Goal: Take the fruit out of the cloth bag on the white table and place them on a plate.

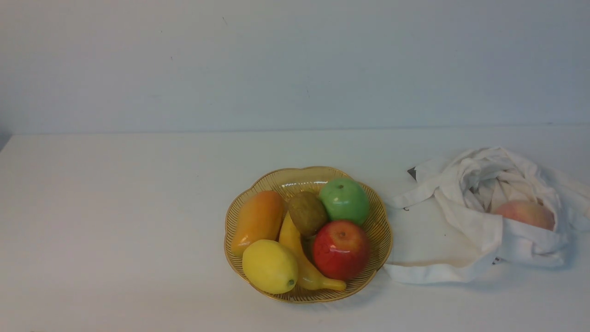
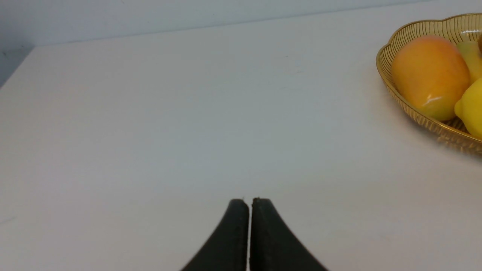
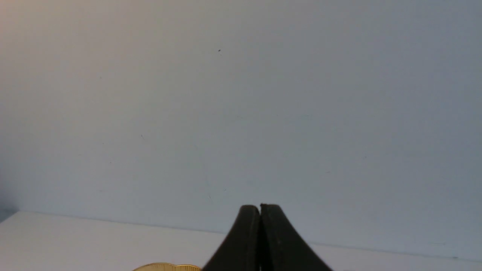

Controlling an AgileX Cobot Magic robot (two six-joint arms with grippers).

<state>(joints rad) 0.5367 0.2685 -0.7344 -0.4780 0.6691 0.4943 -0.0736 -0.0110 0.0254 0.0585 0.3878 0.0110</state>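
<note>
On plate: lemon w/ other fruit; peach in bag (both jaws closed, nothing held).

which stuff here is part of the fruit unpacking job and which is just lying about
Part of the job:
- peach, in the cloth bag
- lemon, in the plate
- red apple, banana, mango, kiwi, green apple, in the plate
- white table

Just lying about:
- nothing I can see

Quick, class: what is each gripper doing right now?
Left gripper: closed, holding nothing.
Right gripper: closed, holding nothing.
</note>
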